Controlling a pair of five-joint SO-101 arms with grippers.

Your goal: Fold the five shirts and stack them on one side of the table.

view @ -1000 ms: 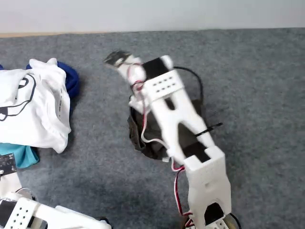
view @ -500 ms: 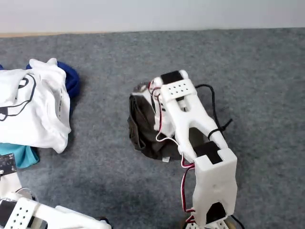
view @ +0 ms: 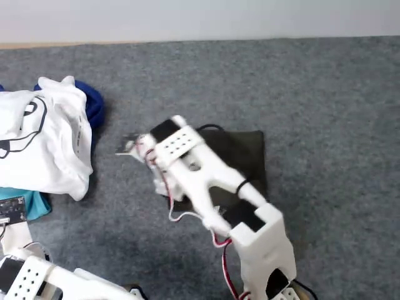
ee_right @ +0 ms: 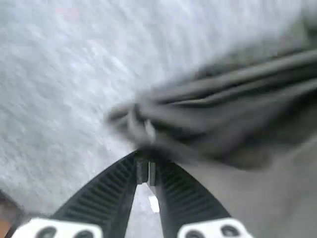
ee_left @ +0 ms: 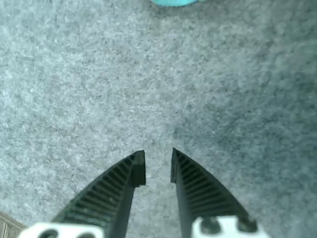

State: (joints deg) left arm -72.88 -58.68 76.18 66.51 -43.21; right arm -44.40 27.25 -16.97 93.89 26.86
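A grey, felt-like table covering (view: 325, 94) runs back to a pale wall strip (view: 200, 19).

Over the last second the right arm has swung from a reach toward the far edge, down onto the dark shirt (view: 240, 153), and now across toward the left-hand pile. The shirt was a bunched heap. It now lies flatter, with a squared far corner, so a fold seems to be getting drawn over. Judging by this, shirt 1 is mid-fold and the pile is not yet started.

The right gripper (view: 131, 147) sits just past the shirt's near-left edge. In its wrist view the jaws are drawn almost together, apparently pinching a ridge of the dark cloth (ee_right: 223, 99).

The left gripper (ee_left: 157, 166) hangs over bare covering, jaws slightly parted and holding nothing.

The dark shirt is thin, soft and limp, and creases into long ridges. The pile is looser: a white shirt (view: 44, 137) with a black print lies rumpled over a blue shirt (view: 94, 103) and a teal shirt (view: 28, 203).
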